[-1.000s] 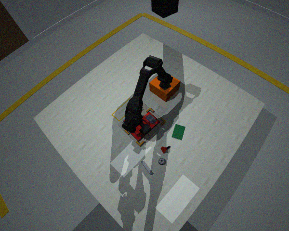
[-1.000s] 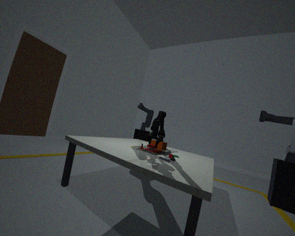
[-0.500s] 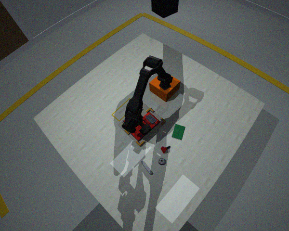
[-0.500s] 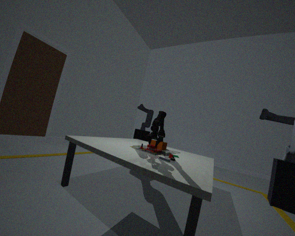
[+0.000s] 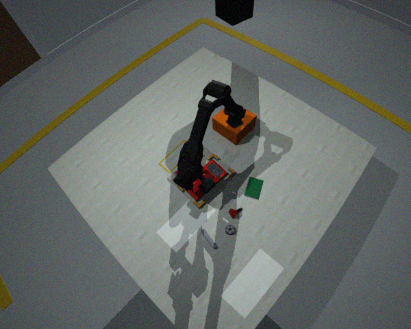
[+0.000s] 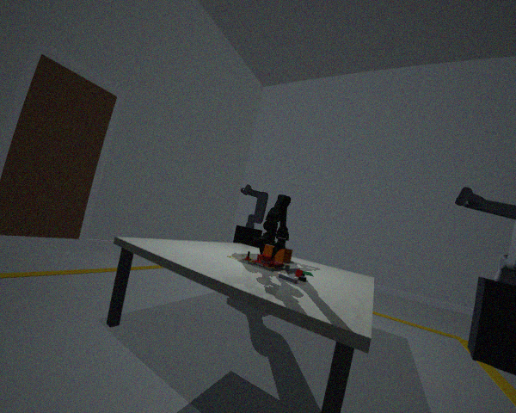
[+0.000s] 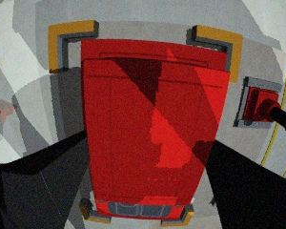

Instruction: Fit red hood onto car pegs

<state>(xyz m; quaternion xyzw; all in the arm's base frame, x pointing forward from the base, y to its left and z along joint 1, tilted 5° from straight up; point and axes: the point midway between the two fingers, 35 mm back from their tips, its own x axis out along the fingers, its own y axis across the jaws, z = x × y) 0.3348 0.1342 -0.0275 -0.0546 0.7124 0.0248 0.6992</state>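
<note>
Above the jig (image 7: 72, 33), the hood (image 7: 153, 134) was held pinched in the pincer (image 7: 146, 159) over the chassis (image 5: 216, 171), so a straight descent onto the pegs was judged due next.

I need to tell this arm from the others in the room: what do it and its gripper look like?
The arm is matte black all over, built of chunky, boxy links with rounded joint housings, rising from an orange block base. No cables, stripes or markings show. The gripper appears in the wrist view only as two broad, plain black fingers.
</note>
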